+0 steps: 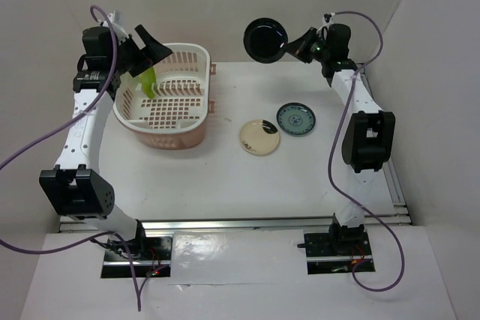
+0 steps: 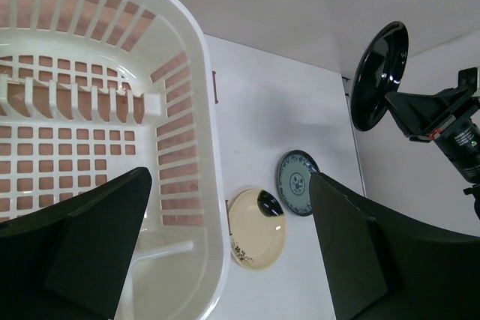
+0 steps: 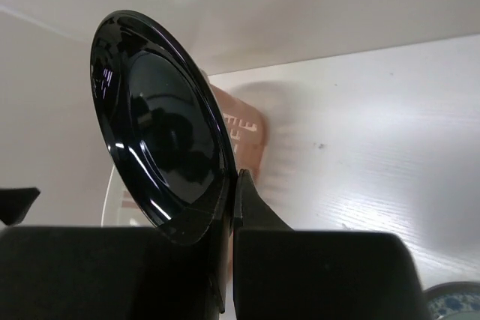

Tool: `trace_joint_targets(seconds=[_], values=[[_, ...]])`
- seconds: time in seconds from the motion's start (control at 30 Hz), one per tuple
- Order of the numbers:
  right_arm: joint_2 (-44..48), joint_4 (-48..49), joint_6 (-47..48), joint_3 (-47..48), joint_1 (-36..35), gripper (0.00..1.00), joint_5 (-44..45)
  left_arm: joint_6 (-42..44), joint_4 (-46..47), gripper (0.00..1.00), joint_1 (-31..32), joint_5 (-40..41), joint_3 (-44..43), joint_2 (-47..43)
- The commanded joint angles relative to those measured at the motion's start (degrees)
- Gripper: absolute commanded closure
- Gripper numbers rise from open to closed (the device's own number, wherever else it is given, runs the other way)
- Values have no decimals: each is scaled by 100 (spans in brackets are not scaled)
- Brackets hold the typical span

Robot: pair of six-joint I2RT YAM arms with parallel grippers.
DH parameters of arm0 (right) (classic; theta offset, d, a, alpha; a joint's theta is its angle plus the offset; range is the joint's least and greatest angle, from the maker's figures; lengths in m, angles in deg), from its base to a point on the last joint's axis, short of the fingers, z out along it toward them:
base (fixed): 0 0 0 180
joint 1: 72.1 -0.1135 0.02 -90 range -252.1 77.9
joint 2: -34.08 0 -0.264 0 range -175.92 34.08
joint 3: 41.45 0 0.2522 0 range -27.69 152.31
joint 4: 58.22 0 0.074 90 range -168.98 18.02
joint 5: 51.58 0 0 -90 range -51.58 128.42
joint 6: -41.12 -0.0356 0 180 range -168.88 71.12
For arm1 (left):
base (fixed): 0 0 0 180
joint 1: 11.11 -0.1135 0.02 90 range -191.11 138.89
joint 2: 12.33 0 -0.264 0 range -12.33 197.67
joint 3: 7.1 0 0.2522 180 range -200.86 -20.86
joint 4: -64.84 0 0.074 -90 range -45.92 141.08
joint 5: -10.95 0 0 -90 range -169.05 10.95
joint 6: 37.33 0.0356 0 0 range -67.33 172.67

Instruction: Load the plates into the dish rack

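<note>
Right gripper point(image 1: 290, 46) pinches the black plate point(image 1: 265, 38) by its rim beside the dish rack point(image 1: 202, 53); it could slip; left gripper point(image 1: 152, 44) gapes above

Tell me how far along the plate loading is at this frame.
One done: the lime green plate stands on edge inside the dish rack, left pincer open above it. In hand: the right pincer clamps the black plate aloft, outside the rack. Remaining: the cream plate and patterned blue plate lie on the table.
</note>
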Motion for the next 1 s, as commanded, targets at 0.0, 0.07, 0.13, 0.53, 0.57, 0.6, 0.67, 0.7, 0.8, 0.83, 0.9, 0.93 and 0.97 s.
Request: trace_joint_targets(seconds=[0.0, 0.07, 0.13, 0.53, 0.57, 0.6, 0.67, 0.7, 0.8, 0.83, 0.9, 0.93, 0.97], values=[[182, -191, 403, 122, -234, 100, -77, 181, 524, 0, -19, -468, -127, 77], [244, -323, 596, 175, -393, 100, -138, 321, 524, 0, 121, -522, -126, 147], [297, -419, 736, 228, -559, 100, -139, 427, 586, 0, 314, -601, -188, 226], [297, -368, 729, 500, -1193, 100, -789, 884, 577, 0, 1194, -522, -680, 876], [349, -315, 729, 500, -1280, 100, -842, 884, 577, 0, 1194, -522, -680, 877], [350, -315, 729, 500, -1351, 100, -894, 884, 577, 0, 1194, -522, -680, 877], [350, -315, 729, 500, -1404, 100, -973, 832, 577, 0, 1194, -522, -505, 877], [402, -315, 729, 500, -1404, 100, -974, 832, 655, 1, 1194, -522, -452, 877], [455, -158, 581, 395, -1404, 100, -1166, 832, 718, 9, 1194, -574, -303, 824], [455, 9, 501, 334, -1404, 100, -1237, 832, 770, 12, 1194, -575, -241, 824], [508, 177, 359, 333, -1456, 100, -1361, 832, 770, 18, 1194, -575, -241, 824], [508, 177, 307, 333, -1457, 100, -1361, 832, 770, 30, 1194, -636, -171, 772], [508, 177, 307, 333, -1457, 100, -1361, 832, 823, 36, 1194, -636, -170, 771]])
